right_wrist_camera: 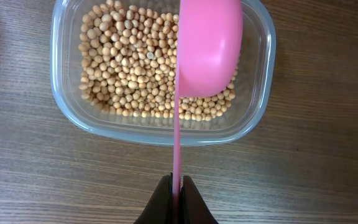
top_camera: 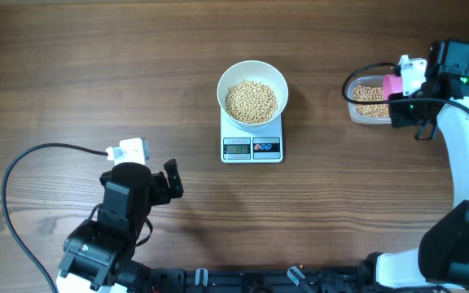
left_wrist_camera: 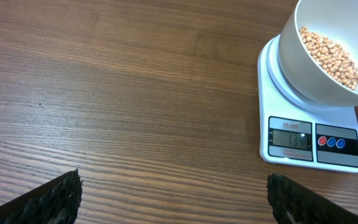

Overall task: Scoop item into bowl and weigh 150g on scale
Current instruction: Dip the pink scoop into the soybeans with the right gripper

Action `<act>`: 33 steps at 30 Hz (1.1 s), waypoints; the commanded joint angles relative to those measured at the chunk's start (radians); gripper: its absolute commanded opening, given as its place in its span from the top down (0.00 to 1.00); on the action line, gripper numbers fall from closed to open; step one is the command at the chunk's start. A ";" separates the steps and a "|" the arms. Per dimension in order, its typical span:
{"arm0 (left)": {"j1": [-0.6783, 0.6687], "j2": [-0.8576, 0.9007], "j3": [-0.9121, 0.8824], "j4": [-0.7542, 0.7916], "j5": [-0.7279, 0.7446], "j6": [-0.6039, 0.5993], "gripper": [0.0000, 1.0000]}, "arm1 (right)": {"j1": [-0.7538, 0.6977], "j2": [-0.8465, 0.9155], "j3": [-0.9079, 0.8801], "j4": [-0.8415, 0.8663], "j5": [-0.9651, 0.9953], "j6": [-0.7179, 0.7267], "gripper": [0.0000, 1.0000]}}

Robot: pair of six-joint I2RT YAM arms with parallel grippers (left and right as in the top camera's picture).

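The white bowl stands on the scale at mid-table, holding a layer of beige beans. In the left wrist view the bowl and the scale sit at the upper right. My left gripper rests open and empty over bare wood, left of the scale. My right gripper is shut on the thin handle of a pink scoop. The scoop hangs turned on its side over a clear tub of beans.
The clear tub lies at the far right of the table, right of the scale. A black cable loops over the wood by the left arm. Another cable arcs over the tub's far side.
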 commanded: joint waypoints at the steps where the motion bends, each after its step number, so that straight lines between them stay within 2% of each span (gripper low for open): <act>1: 0.006 0.000 -0.006 0.000 -0.013 0.011 0.00 | 0.008 0.020 -0.014 0.013 0.079 0.014 0.96; 6: 0.006 0.000 -0.006 0.000 -0.013 0.011 0.00 | 0.010 0.020 -0.093 0.061 0.113 0.060 0.96; 15: 0.006 0.000 -0.006 0.000 -0.013 0.011 0.00 | 0.010 0.020 -0.115 0.064 -0.179 0.062 0.96; 19: 0.006 0.000 -0.006 0.000 -0.013 0.011 0.00 | 0.010 0.020 -0.115 0.055 -0.195 0.066 0.96; 23: 0.006 0.000 -0.006 0.000 -0.013 0.011 0.00 | 0.009 0.020 -0.115 0.044 -0.196 0.143 0.96; 26: 0.006 0.000 -0.006 0.000 -0.013 0.011 0.00 | 0.006 0.020 -0.115 0.045 -0.270 0.162 0.96; 33: 0.006 0.000 -0.006 0.000 -0.013 0.011 0.00 | -0.094 0.020 -0.115 0.044 -0.497 0.199 0.96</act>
